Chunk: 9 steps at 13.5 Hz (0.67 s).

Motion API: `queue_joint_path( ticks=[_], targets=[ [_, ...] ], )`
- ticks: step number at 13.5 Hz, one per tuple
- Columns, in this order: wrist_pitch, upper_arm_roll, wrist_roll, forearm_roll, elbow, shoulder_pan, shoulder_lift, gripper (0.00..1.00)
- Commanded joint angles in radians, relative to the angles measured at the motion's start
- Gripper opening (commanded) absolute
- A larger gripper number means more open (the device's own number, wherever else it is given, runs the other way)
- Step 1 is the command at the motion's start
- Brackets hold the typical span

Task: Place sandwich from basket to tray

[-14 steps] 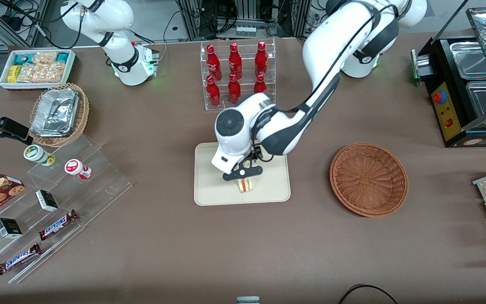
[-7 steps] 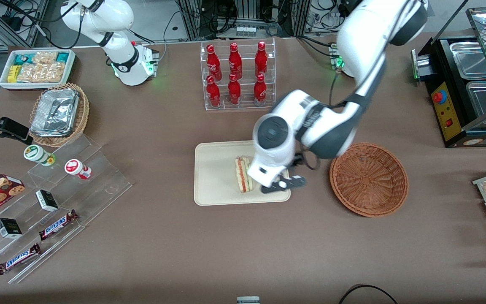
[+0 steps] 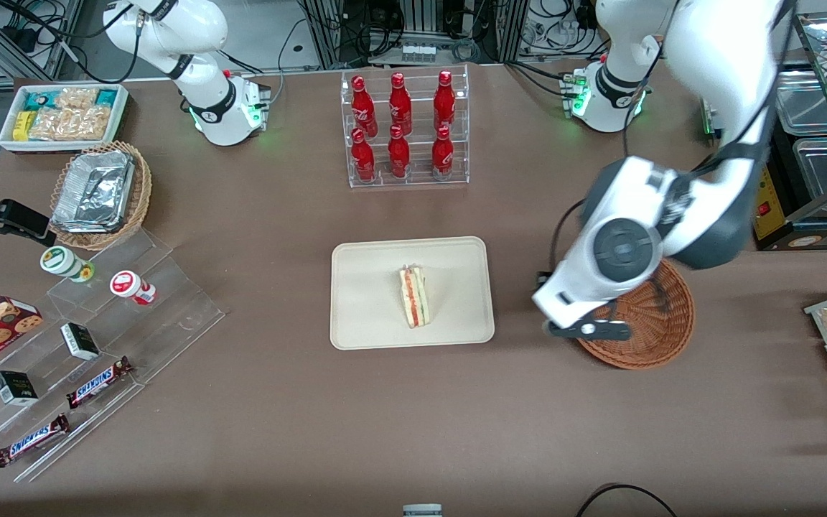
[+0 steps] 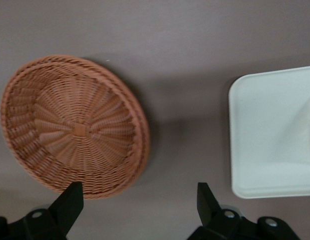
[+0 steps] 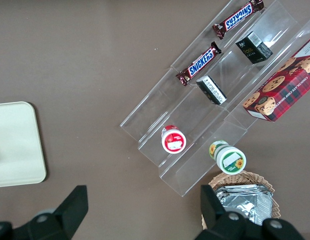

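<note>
The sandwich (image 3: 414, 296) stands on its edge near the middle of the tray (image 3: 363, 316), with nothing touching it. The gripper (image 3: 589, 329) hangs well apart from it, toward the working arm's end of the counter (image 3: 413, 416), above the basket (image 3: 661, 327) rim nearest the tray. Its fingers (image 4: 70, 199) are spread wide and hold nothing.
</note>
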Motion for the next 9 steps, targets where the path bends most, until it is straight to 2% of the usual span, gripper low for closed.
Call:
queue_joint_path(
  ticks=[1,4,6,9],
  targets=[
    [0.045,-0.009,0.095,-0.053,-0.16,0.097,-0.143,1.0],
    [0.026,0.002,0.192,-0.115,-0.18,0.16,-0.21,1.0],
    [0.013,0.089,0.293,-0.183,-0.224,0.157,-0.296,1.0],
    [-0.09,0.161,0.354,-0.189,-0.22,0.141,-0.374,1.0]
  ],
)
